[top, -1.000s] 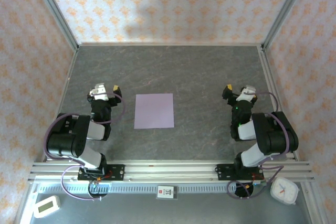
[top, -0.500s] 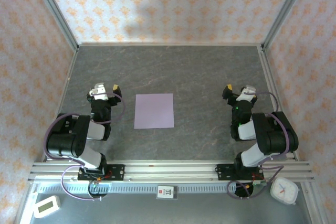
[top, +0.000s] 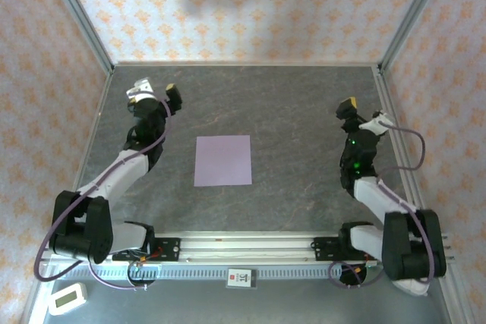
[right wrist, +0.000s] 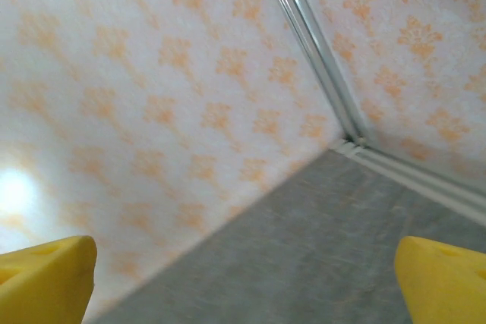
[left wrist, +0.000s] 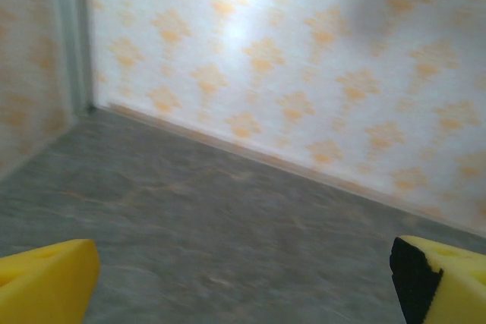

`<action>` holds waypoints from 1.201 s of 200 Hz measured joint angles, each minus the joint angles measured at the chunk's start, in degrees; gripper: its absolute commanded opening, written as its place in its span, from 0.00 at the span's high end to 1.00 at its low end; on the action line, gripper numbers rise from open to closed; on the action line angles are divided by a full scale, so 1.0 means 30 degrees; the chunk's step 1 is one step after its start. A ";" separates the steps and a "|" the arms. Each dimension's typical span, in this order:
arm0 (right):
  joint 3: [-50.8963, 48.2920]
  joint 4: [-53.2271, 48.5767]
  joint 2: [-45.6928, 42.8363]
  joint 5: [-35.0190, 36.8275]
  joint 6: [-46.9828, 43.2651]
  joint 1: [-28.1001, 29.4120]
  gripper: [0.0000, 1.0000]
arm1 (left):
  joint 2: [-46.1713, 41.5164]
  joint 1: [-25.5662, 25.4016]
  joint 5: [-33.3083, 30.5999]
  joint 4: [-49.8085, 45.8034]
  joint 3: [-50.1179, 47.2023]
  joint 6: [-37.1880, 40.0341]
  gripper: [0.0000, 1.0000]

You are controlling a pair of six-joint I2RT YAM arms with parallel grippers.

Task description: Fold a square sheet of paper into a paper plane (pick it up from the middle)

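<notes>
The square sheet of paper (top: 222,161) lies flat on the grey surface (top: 288,104), between the two arms, nearer the left one, untouched and with no fold made yet. Beyond it, the left hand (top: 157,90) and right hand (top: 364,110) are both spread wide and empty, well apart from the sheet and facing the patterned back wall (top: 250,13). The risk is the thin sheet offering no lifted edge: fingers landing off-centre or too hard could skid, crumple or tear it instead of pinching up its middle.

Grey table (top: 288,104), orange-patterned walls (top: 243,13)
</notes>
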 measured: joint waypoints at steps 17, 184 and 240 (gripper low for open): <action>-0.0168 -0.1013 -0.1246 -0.2069 0.1508 -0.0080 0.00 | 0.0197 -0.1581 0.0619 -0.2769 0.1166 -0.1217 0.01; -0.0845 -1.3289 -0.0189 -0.4058 0.6717 1.0950 0.00 | 0.8437 -0.9107 0.1137 -1.1096 0.4218 -0.7417 0.01; -0.0073 -1.3085 0.0291 -0.3920 0.6186 1.1016 0.00 | 0.9238 -0.9158 0.0787 -1.1577 0.4452 -0.7599 0.00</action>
